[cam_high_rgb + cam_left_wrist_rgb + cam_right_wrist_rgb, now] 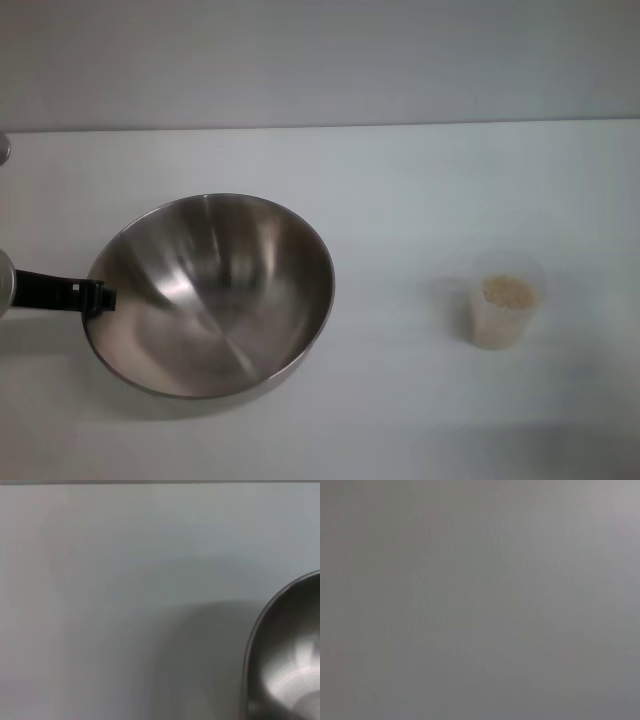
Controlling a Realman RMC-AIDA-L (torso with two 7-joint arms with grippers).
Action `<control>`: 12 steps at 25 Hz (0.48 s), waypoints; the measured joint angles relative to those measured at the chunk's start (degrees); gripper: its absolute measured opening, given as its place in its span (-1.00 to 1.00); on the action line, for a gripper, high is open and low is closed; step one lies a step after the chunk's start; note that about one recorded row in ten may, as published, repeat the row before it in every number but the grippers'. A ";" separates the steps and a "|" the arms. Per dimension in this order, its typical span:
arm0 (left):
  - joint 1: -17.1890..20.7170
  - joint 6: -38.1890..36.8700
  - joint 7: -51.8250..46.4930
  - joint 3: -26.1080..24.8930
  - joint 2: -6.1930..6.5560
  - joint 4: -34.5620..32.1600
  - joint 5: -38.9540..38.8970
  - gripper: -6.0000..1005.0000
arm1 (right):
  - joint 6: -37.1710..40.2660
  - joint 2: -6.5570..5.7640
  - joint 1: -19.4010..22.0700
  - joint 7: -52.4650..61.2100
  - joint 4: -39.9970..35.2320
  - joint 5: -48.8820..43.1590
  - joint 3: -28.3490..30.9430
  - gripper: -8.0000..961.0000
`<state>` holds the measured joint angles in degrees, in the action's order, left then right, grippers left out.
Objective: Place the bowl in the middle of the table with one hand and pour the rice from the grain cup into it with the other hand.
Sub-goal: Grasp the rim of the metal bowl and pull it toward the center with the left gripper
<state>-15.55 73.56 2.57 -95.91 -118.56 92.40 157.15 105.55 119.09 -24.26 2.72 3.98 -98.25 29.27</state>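
I have the left gripper closing on the left rim of the bowl, dark fingers not yet closed on the edge; bowl looks tilted, its right side lower, sitting left of table centre. Left wrist view shows only a slice of bowl rim and bare table. Right gripper isn't visible anywhere, right wrist view is blank surface, so I can't tell its state.

The grain cup stands upright well to the right of the bowl, rice filling it partway.

Risks, my read: a rim pinch on smooth steel is thin, so the bowl could slip or swing if I move fast; if I set it down tilted it may rock. Dragging too far right could knock the cup and spill the rice. The cup is light and translucent, easy to squeeze off-centre or tip on grasp.

Room: wide open table between bowl and cup, also behind both toward the far edge. Near edge not visible.
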 joint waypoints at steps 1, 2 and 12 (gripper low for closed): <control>0.00 0.00 -0.02 0.06 -0.01 0.11 0.00 0.24 | 0.00 0.00 0.00 0.00 0.00 0.00 0.00 0.37; 0.01 0.00 -0.03 0.11 0.00 0.15 0.00 0.14 | 0.00 0.00 0.00 0.00 -0.01 0.00 0.00 0.37; -0.19 -0.15 -0.10 0.07 0.00 -0.19 -0.57 -0.62 | 0.01 0.00 0.00 0.00 -0.18 -0.01 0.00 0.37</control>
<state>-15.74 73.41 2.47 -95.84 -118.55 92.21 156.58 105.56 119.09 -24.25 2.72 3.80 -98.26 29.27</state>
